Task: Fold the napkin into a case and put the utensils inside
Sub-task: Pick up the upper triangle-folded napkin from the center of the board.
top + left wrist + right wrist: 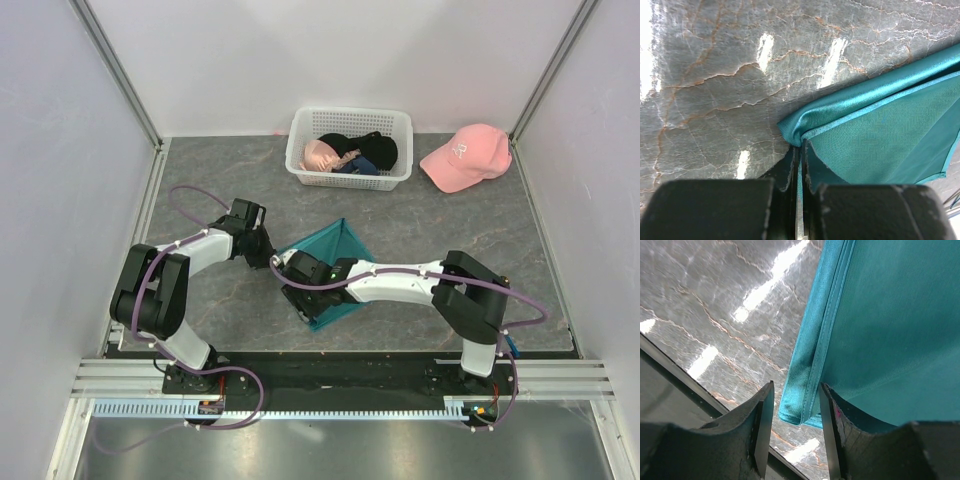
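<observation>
Lying near the middle of the table (220,180): napkin (335,245), teal, folded over on itself into a rough triangle, point toward the far side. Doubled along the left edge, with a shiny rolled fold and a stitched hem just inside it. Crossed through its near half by the right arm (390,280), so hidden there apart from a small teal corner poking out below the forearm. Covered at its left tip by the left gripper (268,256).

Pinched at that left corner by the left gripper, fingers (787,170) pressed together with a sliver of teal caught between them, the rest of the cloth fanning away to the right. Straddled at the near-left edge by the right gripper (293,292): fingers (765,420) parted, hemmed corner lying in the gap, seemingly touching neither pad, though hard to be sure from this angle. Gripping nothing.

Standing at the far edge, well apart from the cloth: white lattice basket (345,181) holding a black garment (378,148) and a pink garment (320,156). Just right of it, not touching, a pink cap (465,157) on the grey marbled top.
</observation>
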You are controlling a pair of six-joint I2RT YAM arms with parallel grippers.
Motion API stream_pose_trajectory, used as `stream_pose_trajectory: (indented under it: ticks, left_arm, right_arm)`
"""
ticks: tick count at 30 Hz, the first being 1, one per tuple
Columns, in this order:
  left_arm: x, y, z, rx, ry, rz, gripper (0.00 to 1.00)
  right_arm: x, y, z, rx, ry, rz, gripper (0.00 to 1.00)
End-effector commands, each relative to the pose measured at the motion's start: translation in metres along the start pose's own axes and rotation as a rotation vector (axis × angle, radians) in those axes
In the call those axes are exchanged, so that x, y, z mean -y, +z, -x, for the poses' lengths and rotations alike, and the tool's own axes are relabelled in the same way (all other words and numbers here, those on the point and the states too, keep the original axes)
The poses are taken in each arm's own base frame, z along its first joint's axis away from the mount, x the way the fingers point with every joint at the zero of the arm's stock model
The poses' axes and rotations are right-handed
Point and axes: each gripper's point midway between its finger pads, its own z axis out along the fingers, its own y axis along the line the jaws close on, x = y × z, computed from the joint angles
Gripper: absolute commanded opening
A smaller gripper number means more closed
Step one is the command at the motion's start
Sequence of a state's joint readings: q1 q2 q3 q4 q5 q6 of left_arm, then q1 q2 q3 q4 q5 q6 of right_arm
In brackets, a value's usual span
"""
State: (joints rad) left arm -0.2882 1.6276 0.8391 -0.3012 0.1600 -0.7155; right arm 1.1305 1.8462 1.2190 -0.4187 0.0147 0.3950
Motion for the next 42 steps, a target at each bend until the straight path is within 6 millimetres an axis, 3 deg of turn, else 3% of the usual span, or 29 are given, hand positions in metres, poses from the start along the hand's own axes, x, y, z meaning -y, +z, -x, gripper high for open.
stream_pose_trajectory:
  ticks: [1, 9, 18, 24, 26, 29, 31, 35, 42]
  left_arm:
    - [-0.010, -0.003, 0.001, 0.016, -0.023, 0.063, 0.02]
    - [-0.011, -0.006, -0.001, 0.009, -0.060, 0.072, 0.02]
    - [-0.011, -0.009, -0.001, 0.012, -0.090, 0.085, 0.02]
    - [-0.010, -0.012, -0.001, 0.018, -0.093, 0.076, 0.02]
    - [-0.010, -0.013, 0.001, 0.022, -0.092, 0.073, 0.02]
    - [-0.008, -0.017, 0.003, 0.029, -0.093, 0.059, 0.02]
    - [-0.006, -0.022, 0.006, 0.038, -0.096, 0.044, 0.02]
    - [-0.004, -0.033, 0.014, 0.061, -0.098, 0.010, 0.02]
    - [0.003, -0.053, 0.018, 0.082, -0.091, -0.038, 0.02]
  right_arm:
    - [0.000, 0.003, -0.007, 0.007, -0.015, -0.027, 0.49]
    - [0.002, 0.017, -0.022, -0.020, -0.043, -0.079, 0.49]
    - [0.018, 0.028, -0.051, -0.063, -0.112, -0.290, 0.44]
    - [0.028, 0.036, -0.065, -0.083, -0.142, -0.372, 0.30]
    - [0.027, 0.036, -0.066, -0.084, -0.156, -0.385, 0.19]
    - [0.014, 0.031, -0.053, -0.055, -0.160, -0.369, 0.05]
    - [-0.005, 0.025, -0.043, -0.038, -0.140, -0.296, 0.00]
    - [-0.031, 0.010, -0.023, 0.006, -0.106, -0.198, 0.00]
    - [-0.054, -0.015, 0.000, 0.059, -0.065, -0.069, 0.00]
